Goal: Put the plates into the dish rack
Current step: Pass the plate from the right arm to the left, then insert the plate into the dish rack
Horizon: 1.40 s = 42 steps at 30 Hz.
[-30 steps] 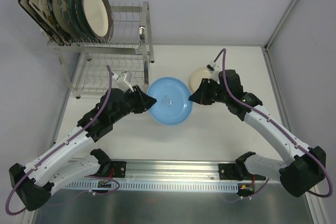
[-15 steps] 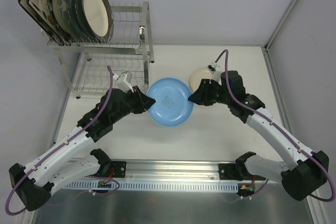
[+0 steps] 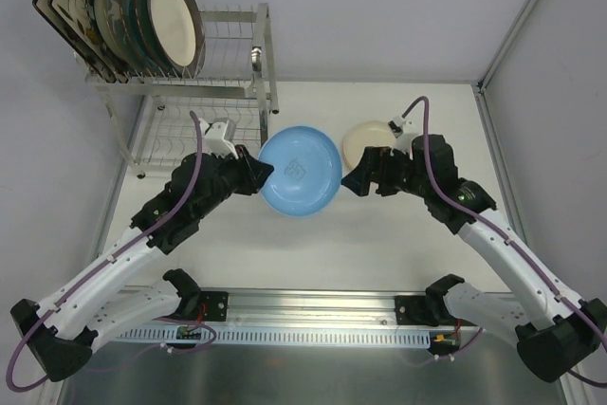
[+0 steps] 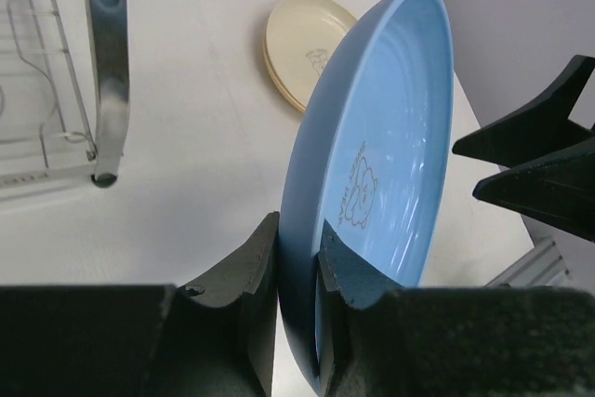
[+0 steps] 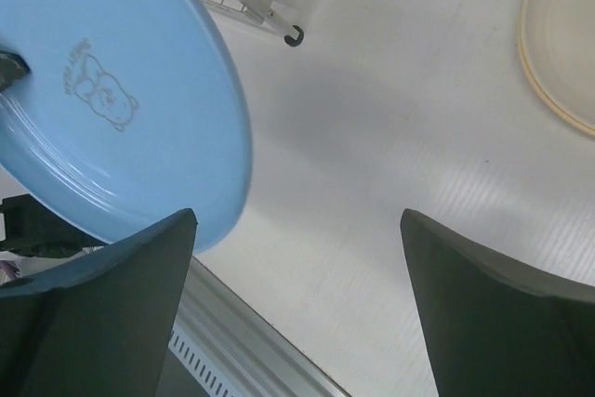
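Two plates are outside the dish rack [image 3: 232, 92]: the light blue plate [image 3: 300, 172], held tilted up on edge above the table [image 3: 313, 253], and the pale yellow plate [image 3: 365, 139], lying flat just behind the right gripper [image 3: 353, 174]. The left gripper [image 3: 256, 177] is pinched narrow on the blue plate's left rim, one finger on each face. The right gripper stands wide with nothing between its fingers, close beside the blue plate's right edge but apart from it. The rack sits at the far left, its front post and lower wire tier just beyond the blue plate. Several plates [image 3: 123, 11] stand on edge at the upper tier's left end: square floral, dark teal, and a round dark-rimmed cream one.
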Each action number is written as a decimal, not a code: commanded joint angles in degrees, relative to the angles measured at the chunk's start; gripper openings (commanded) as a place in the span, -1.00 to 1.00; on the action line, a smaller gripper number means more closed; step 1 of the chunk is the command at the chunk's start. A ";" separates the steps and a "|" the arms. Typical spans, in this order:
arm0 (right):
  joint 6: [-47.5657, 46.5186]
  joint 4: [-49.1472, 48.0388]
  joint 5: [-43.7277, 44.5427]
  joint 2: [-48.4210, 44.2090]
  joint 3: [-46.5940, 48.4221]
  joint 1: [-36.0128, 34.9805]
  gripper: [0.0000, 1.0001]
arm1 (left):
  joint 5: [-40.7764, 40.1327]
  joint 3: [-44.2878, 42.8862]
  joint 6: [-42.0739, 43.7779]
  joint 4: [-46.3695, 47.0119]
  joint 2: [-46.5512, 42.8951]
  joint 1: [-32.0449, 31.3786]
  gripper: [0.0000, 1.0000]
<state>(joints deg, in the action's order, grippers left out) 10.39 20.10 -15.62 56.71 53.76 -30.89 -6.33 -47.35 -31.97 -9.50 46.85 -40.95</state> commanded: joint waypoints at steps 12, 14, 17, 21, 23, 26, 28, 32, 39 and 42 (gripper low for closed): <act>-4.68 6.27 18.16 -12.67 -2.78 -0.22 0.99 | -10.98 -21.97 20.61 3.25 3.07 -0.54 -1.00; -5.12 8.11 19.65 -12.50 -2.69 -0.22 0.99 | -12.65 -24.97 21.94 4.04 4.99 -0.45 -1.00; -5.65 9.34 20.27 -12.32 -2.60 -0.31 0.99 | -13.71 -31.55 26.41 5.45 8.50 -0.45 -1.00; -6.00 9.35 20.63 -12.06 -2.78 -0.31 0.99 | -17.66 -42.43 31.07 7.82 13.69 -0.45 -1.00; -6.44 9.43 20.54 -11.53 -2.69 -0.31 0.99 | -21.25 -47.71 35.09 9.31 17.30 -0.45 -1.00; -6.70 9.52 20.10 -10.74 -2.60 -0.31 0.99 | -26.18 -52.30 41.95 14.65 21.52 -0.27 -1.00; -7.05 9.61 19.93 -10.39 -2.52 -0.31 0.99 | -29.70 -53.98 44.96 17.04 24.15 0.87 -1.00; -7.58 9.79 19.75 -9.78 -2.61 -0.22 0.99 | -32.34 -57.49 47.96 20.13 27.24 5.08 -1.00; -8.37 10.14 20.19 -8.28 -2.61 -0.22 0.99 | -33.40 -57.15 47.87 21.36 28.91 12.90 -1.00; -8.37 10.14 20.19 -7.23 -2.26 -0.22 0.99 | -32.87 -55.57 49.01 22.06 29.00 15.54 -1.00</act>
<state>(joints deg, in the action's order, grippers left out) 3.27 30.44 3.73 48.66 50.74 -30.92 -38.04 -102.43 14.66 6.09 76.73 -27.09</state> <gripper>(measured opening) 0.993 0.166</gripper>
